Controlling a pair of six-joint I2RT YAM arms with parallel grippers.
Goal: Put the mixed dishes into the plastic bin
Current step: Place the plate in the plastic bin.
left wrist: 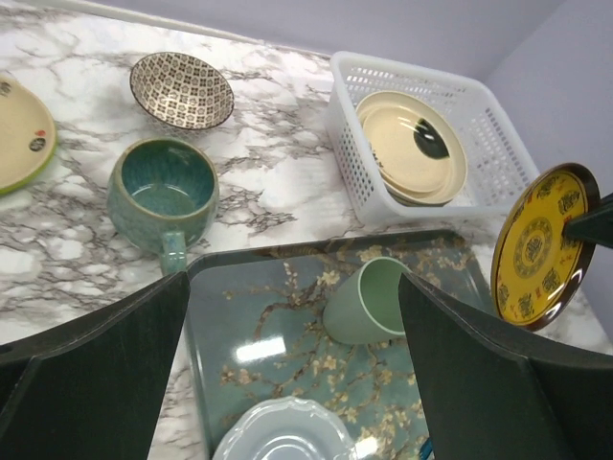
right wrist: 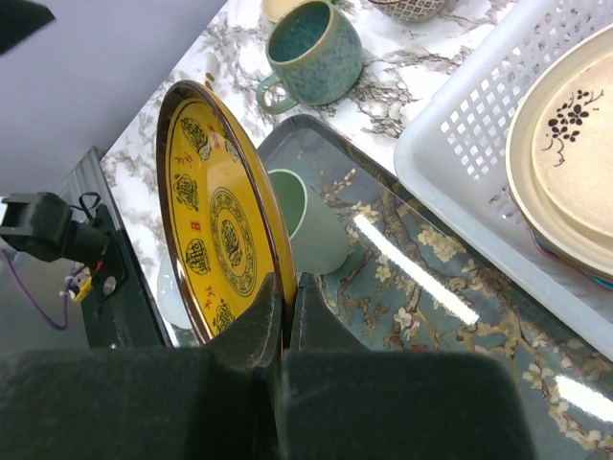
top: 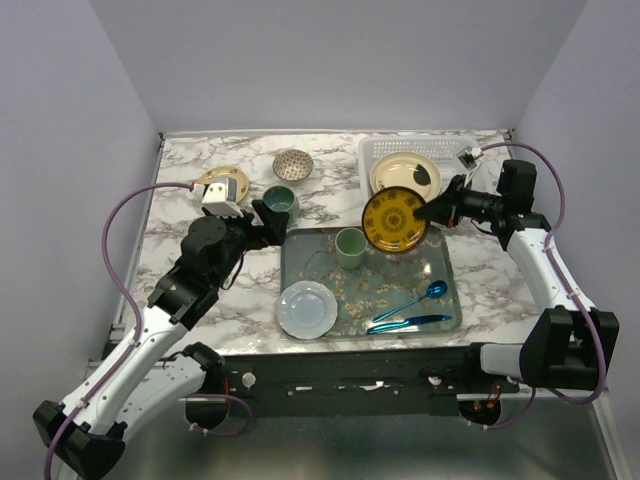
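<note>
My right gripper [top: 433, 211] [right wrist: 287, 289] is shut on the rim of the amber-yellow plate [top: 394, 221] [right wrist: 218, 218], holding it on edge in the air between the tray and the white plastic bin [top: 372, 151] [left wrist: 351, 146] [right wrist: 471, 123]. A cream plate [top: 404, 176] [left wrist: 410, 144] [right wrist: 573, 144] lies in the bin. My left gripper [top: 270, 218] [left wrist: 294, 284] stands open and empty over the tray's left rear corner, just in front of the dark teal mug [top: 279, 200] [left wrist: 163, 192] [right wrist: 312, 53]. The speckled bowl [top: 293, 164] [left wrist: 182, 89] sits behind the mug. A lime-rimmed plate [top: 222, 181] [left wrist: 19, 129] lies at the left.
The grey tray [top: 290, 262] [left wrist: 215, 345] [right wrist: 431, 287] holds a green cup [top: 349, 247] [left wrist: 369, 299] [right wrist: 316, 230], a pale blue plate [top: 307, 308] [left wrist: 283, 436], a blue spoon [top: 410, 310] and a blue knife over a printed blossom pattern. Walls close in at the back and both sides.
</note>
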